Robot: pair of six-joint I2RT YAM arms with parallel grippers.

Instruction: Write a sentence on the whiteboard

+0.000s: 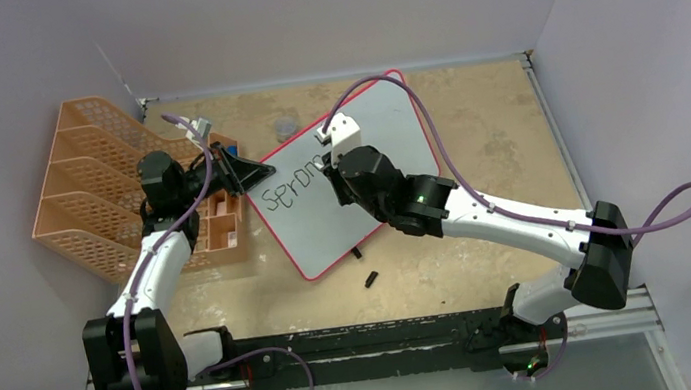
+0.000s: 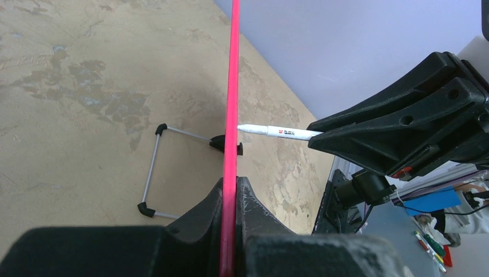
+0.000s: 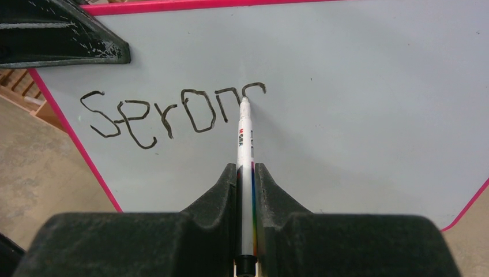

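the right gripper is clamping one marker, tip touching the lone whiteboard where the sentence ends; the left gripper is pinching its pink edge at the board's left corner.

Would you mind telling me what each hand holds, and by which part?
Left hand: pink-framed whiteboard, by its edge. Right hand: white marker pen, by its rear barrel.

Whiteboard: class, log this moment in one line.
left gripper: shut on edge of red-framed white rectangular whiteboard | right gripper: shut on slim white marker, tip on board | black handwritten sentence: partly written
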